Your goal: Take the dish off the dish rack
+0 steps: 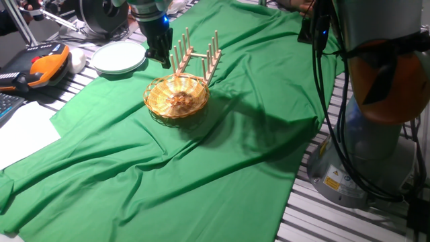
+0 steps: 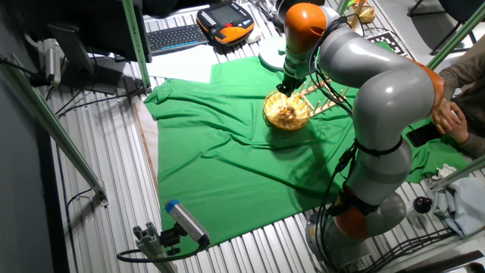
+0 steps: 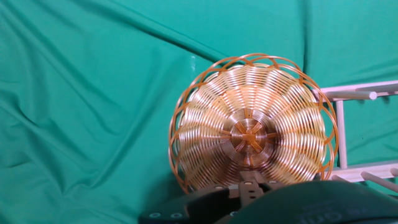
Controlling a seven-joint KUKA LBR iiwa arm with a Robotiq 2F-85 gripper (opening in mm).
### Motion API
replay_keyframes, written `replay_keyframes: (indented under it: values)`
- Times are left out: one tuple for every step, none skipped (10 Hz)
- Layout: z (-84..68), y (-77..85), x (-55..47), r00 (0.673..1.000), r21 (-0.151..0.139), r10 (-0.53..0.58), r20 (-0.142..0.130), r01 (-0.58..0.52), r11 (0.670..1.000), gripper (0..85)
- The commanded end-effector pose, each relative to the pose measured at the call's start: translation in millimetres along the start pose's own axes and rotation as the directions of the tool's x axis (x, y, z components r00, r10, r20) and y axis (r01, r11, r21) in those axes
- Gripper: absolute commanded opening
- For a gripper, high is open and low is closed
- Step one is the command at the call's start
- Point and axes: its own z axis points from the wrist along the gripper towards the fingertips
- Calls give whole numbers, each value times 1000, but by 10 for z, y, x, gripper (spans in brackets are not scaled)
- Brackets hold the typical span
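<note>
Dish [image 1: 177, 98] leans against dish rack [image 1: 196, 56] front | tool [image 1: 160, 52] above dish, grip shut | advice: grasp rim, lift clear of pegs.

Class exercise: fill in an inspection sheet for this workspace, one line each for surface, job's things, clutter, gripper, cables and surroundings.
Surface: rumpled green cloth over a slatted metal table.
Job's things: wicker dish lies open side up on the cloth, against the front of the wooden dish rack, not between its pegs.
Clutter: stacked white plates; orange pendant.
Gripper: gripper hangs beside the rack, above the dish; shut.
Cables: black cables run down the arm's base.
Surroundings: keyboard; a person's hand at the edge.
</note>
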Motion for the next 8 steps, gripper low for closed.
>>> replay_keyframes:
  values:
    - [-11,-2,-1,1000,-25,-1,-4,0,1000,0]
    - [-18,2,3,1000,-21,0,-9,0,1000,0]
    - [-11,8,14,1000,-30,2,-14,-2,1000,0]
    - [-10,17,34,1000,-17,6,-18,-6,1000,0]
    - [-19,32,55,1000,-18,21,-21,-21,1000,0]
    - [-21,36,68,999,-21,35,-21,-35,999,0]
    - [-25,35,69,999,-19,50,-15,-50,999,0]
    - [-26,30,59,998,-12,60,-14,-60,998,0]
